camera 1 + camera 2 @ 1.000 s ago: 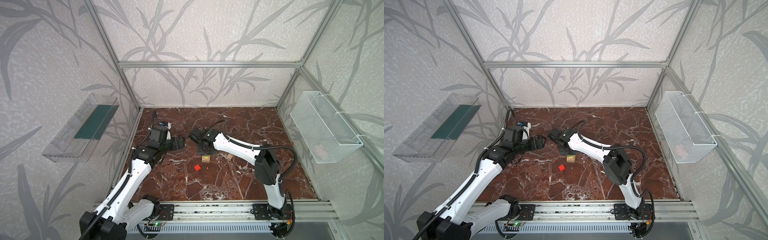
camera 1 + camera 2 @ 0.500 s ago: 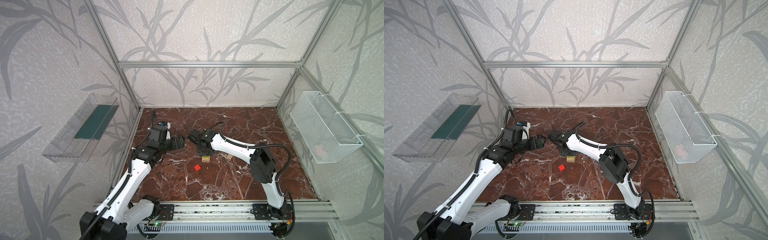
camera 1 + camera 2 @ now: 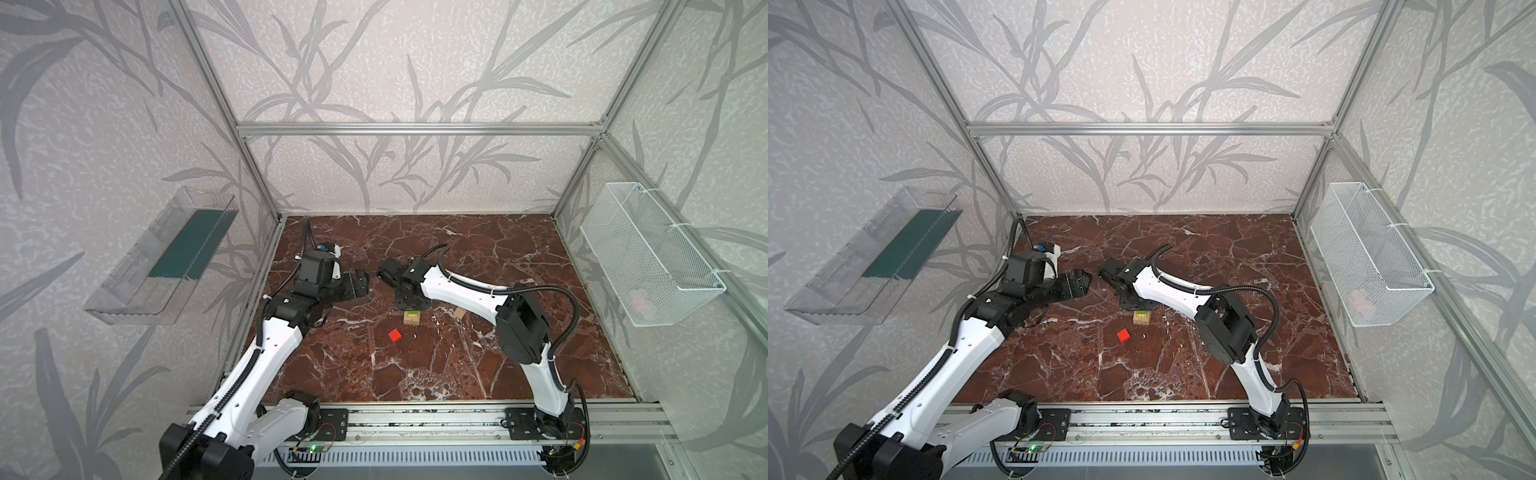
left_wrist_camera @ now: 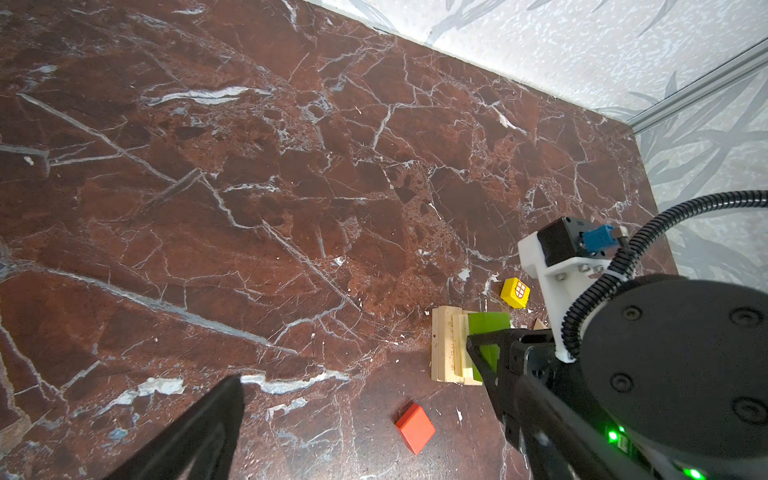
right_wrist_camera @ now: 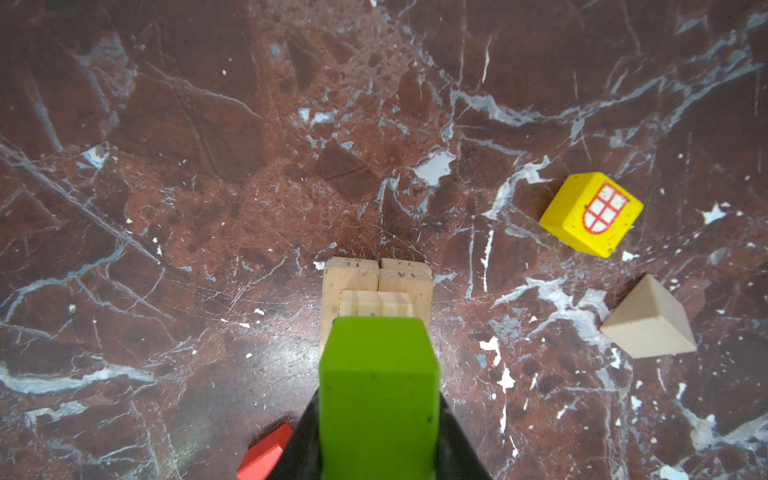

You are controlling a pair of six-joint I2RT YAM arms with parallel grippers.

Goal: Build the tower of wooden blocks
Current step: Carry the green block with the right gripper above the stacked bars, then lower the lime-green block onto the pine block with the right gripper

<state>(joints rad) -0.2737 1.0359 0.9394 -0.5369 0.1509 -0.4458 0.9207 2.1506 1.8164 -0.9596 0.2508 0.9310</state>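
My right gripper [image 3: 411, 306] points down, shut on a lime-green bar [image 5: 378, 395], which it holds on or just over a small stack of pale wood planks [image 5: 357, 282], the tower's base [image 3: 411, 318]; whether they touch I cannot tell. A red cube [image 3: 395, 335] lies just in front of the stack. To the right of the stack, a yellow cube [image 5: 592, 214] with a red-and-white crest and a plain wood piece [image 5: 648, 324] rest on the floor. In both top views the right arm hides the yellow cube. My left gripper [image 4: 374, 399] hovers open to the left, holding nothing.
The floor is dark red marble [image 3: 457, 374]. A white wire basket [image 3: 648, 257] hangs on the right wall and a clear plastic tray [image 3: 166, 257] on the left wall. An aluminium rail [image 3: 415, 419] carrying both arm bases runs along the front edge.
The right arm's elbow has drifted a little to the left while its gripper stays over the stack with the green bar. The left arm has not moved.
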